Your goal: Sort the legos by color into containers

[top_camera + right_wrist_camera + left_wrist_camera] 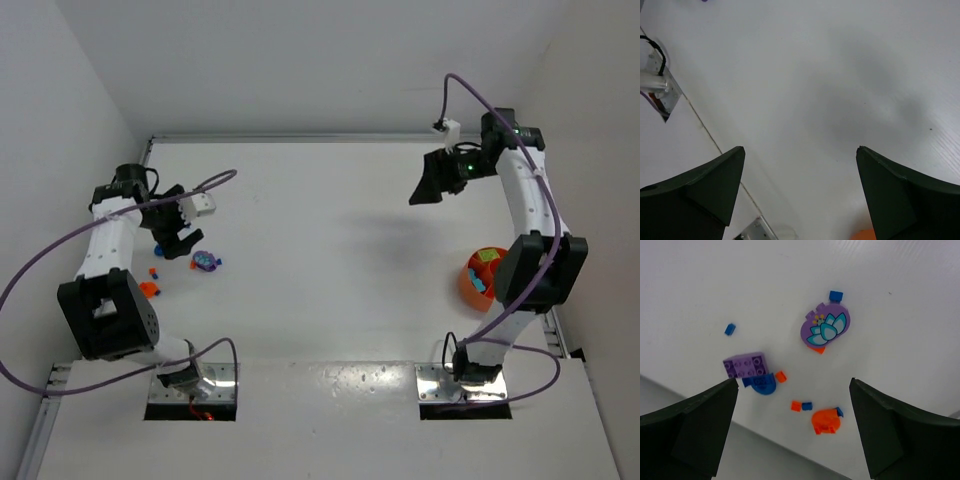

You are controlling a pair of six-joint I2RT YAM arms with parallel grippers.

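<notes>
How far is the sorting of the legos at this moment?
Done: a few bricks lie in the orange bowl. In hand: nothing; the left gripper and right gripper are open and empty. Remaining: purple, blue and orange legos on the table, under the left gripper.

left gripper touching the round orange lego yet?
Apart. Left wrist view: the left gripper is open, with bare table showing between each finger and the round orange lego.
</notes>
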